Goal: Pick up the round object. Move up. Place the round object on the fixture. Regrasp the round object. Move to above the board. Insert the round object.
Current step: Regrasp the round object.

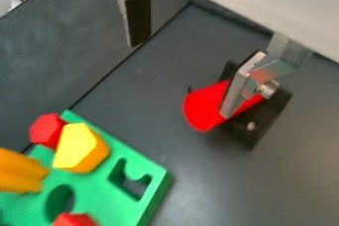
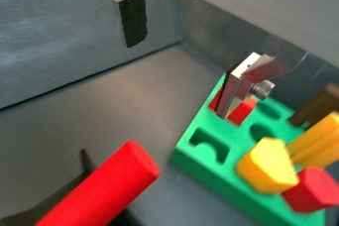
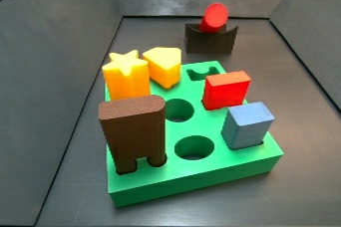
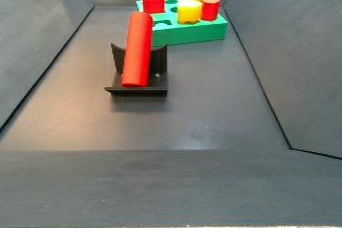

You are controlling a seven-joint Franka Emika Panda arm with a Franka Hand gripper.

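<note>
The round object, a red cylinder peg point(image 4: 138, 47), lies lengthwise on the dark fixture point(image 4: 138, 84); in a side view I see its round end point(image 3: 214, 15) above the fixture point(image 3: 210, 40). The green board point(image 3: 200, 161) lies just beyond the fixture. My gripper point(image 1: 188, 71) is open and empty, up above the floor, and it shows in neither side view. In a wrist view one finger point(image 1: 247, 86) overlaps the peg point(image 1: 203, 109) and the fixture point(image 1: 260, 126). In the other wrist view one finger overlaps the board and the red block in it.
The board holds a brown arch block point(image 3: 134, 131), a yellow star point(image 3: 124, 75), a yellow block point(image 3: 163, 65), a red cube-like block point(image 3: 228, 89) and a blue block point(image 3: 248, 124). Two round holes point(image 3: 196, 148) are open. Dark sloping walls point(image 4: 40, 62) ring the floor.
</note>
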